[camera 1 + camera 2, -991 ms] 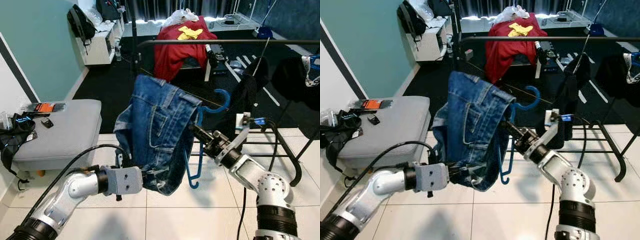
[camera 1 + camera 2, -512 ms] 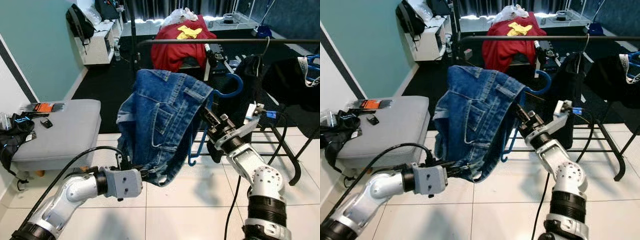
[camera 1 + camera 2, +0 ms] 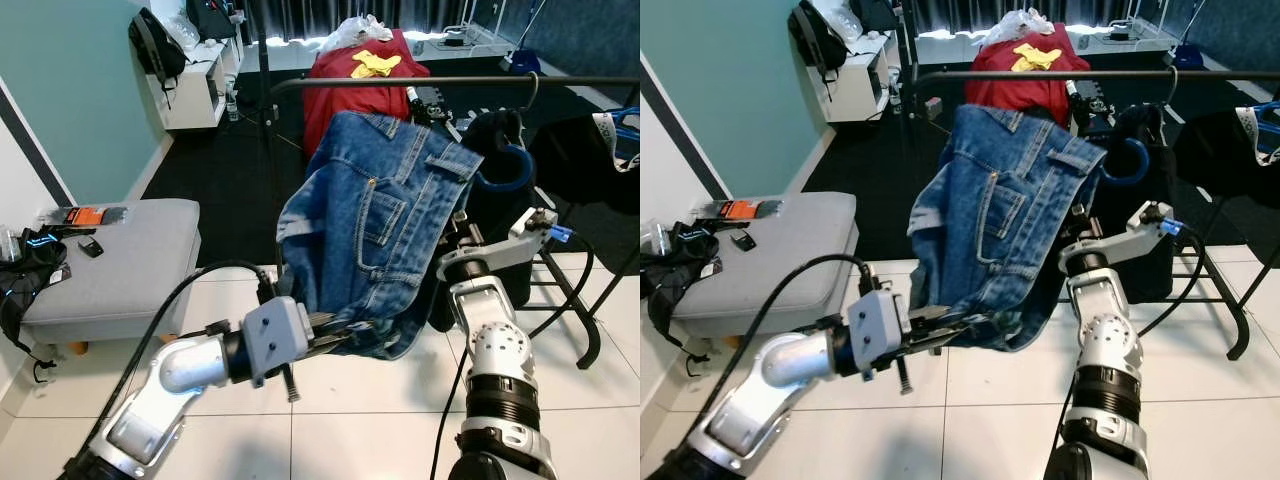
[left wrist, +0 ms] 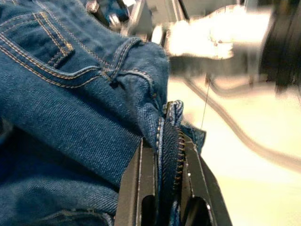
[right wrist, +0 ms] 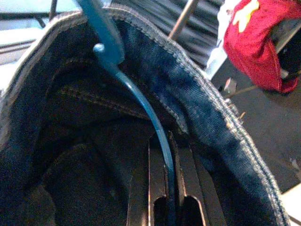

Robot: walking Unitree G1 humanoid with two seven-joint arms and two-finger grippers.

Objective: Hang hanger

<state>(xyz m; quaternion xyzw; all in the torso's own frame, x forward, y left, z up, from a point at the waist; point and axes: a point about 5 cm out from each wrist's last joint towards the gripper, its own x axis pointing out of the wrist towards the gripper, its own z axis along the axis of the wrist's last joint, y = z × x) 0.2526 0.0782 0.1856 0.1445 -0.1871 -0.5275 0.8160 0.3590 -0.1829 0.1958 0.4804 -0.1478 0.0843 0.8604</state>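
In front of the dark clothes rail (image 3: 420, 83), I hold a pair of blue jeans (image 3: 375, 230) up between my two arms. My left claw (image 4: 162, 165) is closed on the lower edge of the jeans, with a denim fold and its stitched seam pinched between the two black fingers (image 4: 136, 188). From my head, that claw (image 3: 325, 335) sits low, under the hanging denim, above the pale tiled floor (image 3: 350, 430).

My right claw (image 5: 167, 197) is clamped on the thin blue bar of the hanger (image 5: 141, 108), which runs up from between the fingers inside the waistband of the jeans. My right arm (image 3: 490, 320) reaches up beside the cloth, and from my head I cannot make out its fingers past the denim.

The blue hook of the hanger (image 3: 505, 170) pokes out at the upper right of the jeans, just below the rail and near a dark garment (image 3: 575, 150) that hangs there. I cannot tell whether the hook touches the rail.

A red cloth (image 3: 350, 85) with a yellow piece (image 3: 378, 63) on it lies beyond the rail. To my left stands a grey ottoman (image 3: 110, 260) with an orange item (image 3: 90, 215) on top and a black bag (image 3: 25, 275) at its end.
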